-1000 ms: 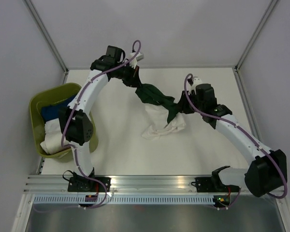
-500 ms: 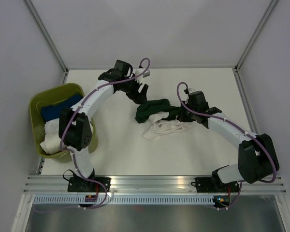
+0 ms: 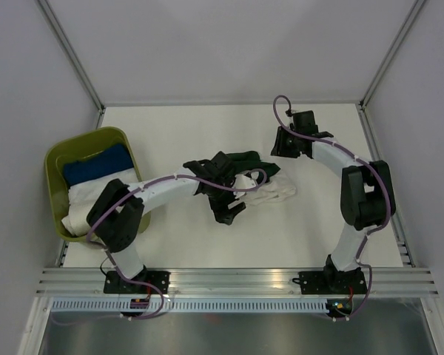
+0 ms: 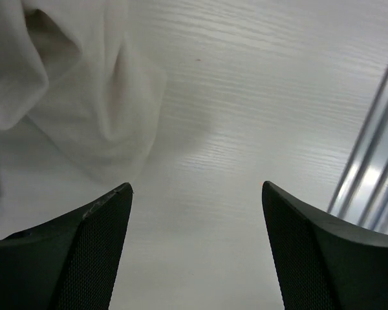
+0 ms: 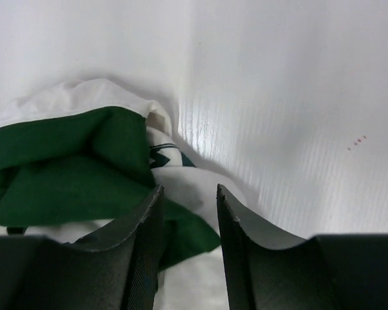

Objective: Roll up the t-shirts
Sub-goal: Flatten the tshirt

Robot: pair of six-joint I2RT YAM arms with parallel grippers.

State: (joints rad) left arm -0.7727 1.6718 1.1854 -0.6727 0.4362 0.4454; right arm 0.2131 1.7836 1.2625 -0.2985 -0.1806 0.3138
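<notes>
**Two shirts in a heap, both grippers empty**

The green shirt (image 3: 246,158) lies crumpled in the middle of the table (image 3: 163,133). The white shirt (image 3: 272,194) is bunched against its near side, and neither is rolled. The left gripper (image 3: 232,211) hangs at the heap's left edge with its jaws spread wide and nothing between them, the white cloth just beside one finger. The right gripper (image 3: 280,146) sits by the green shirt's far right end, jaws part-way apart and nothing pinched. A bin (image 3: 55,159) at the left edge holds blue and white cloth.
</notes>
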